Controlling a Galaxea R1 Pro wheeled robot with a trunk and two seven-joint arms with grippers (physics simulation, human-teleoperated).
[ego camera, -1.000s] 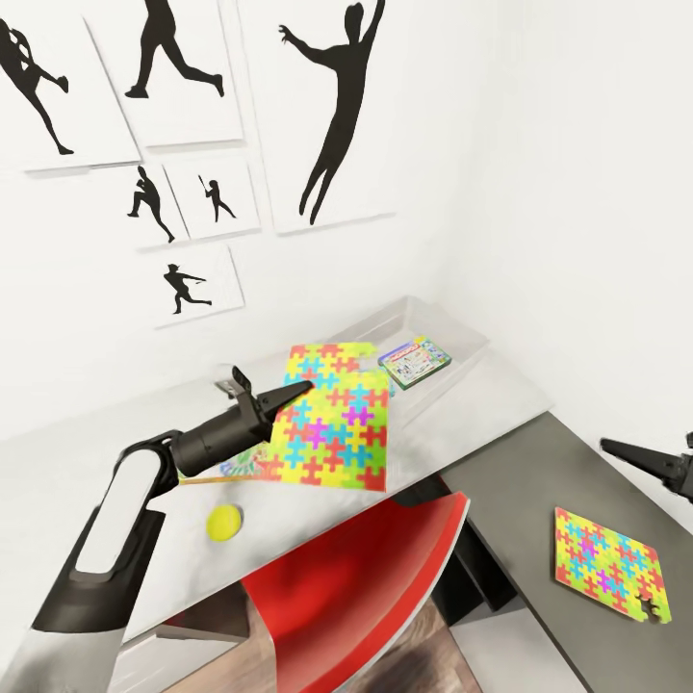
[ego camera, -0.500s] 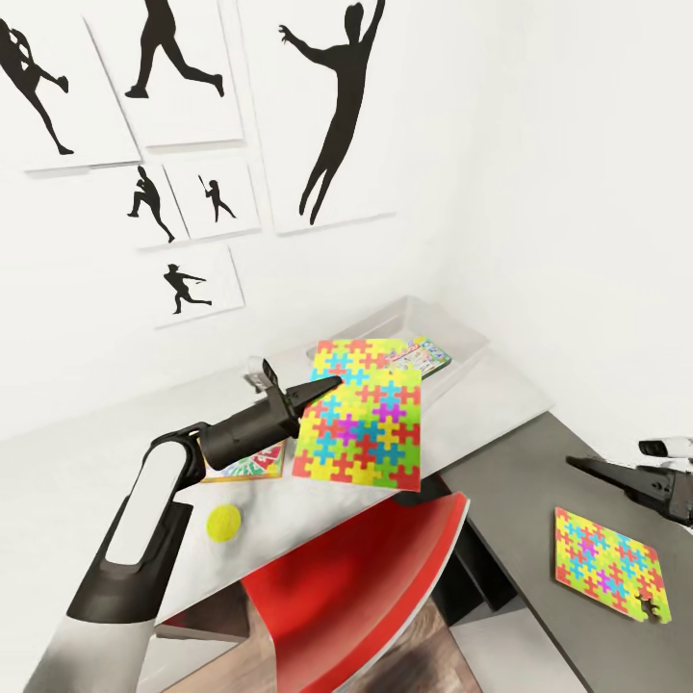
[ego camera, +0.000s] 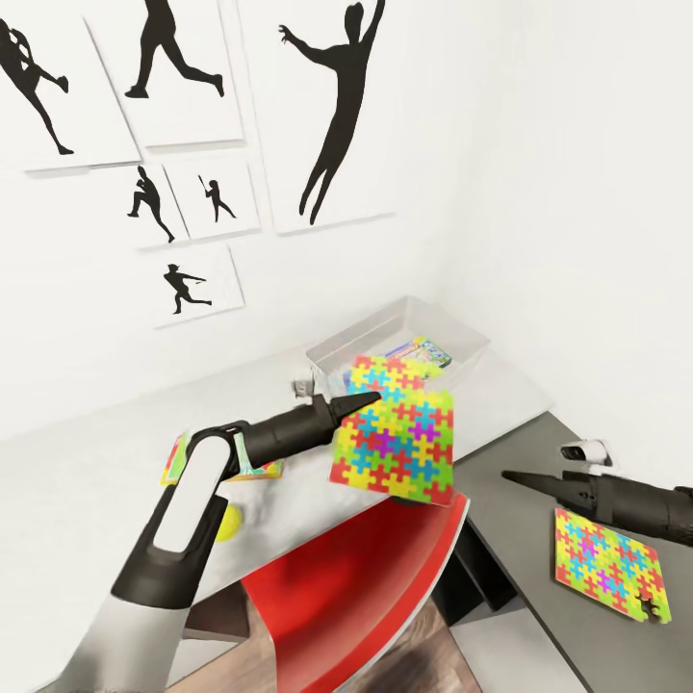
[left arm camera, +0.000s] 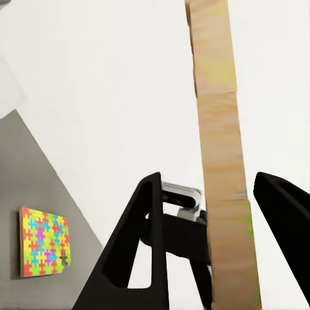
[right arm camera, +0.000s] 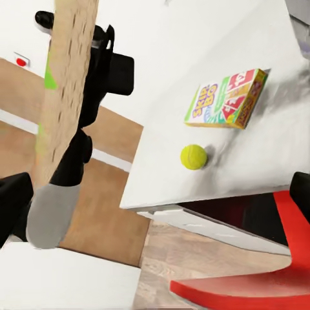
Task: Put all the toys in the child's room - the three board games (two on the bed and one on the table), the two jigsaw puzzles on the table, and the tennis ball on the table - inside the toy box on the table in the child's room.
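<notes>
While the left pincer (ego camera: 371,397) clamps the jigsaw puzzle (ego camera: 397,441) mid-frame in the head view, just short of the toy box (ego camera: 460,332), the next move should bring the right pincer to the puzzle's right edge. Left wrist view: fingers (left arm camera: 137,242) grip its brown edge. The right pincer is open.
</notes>
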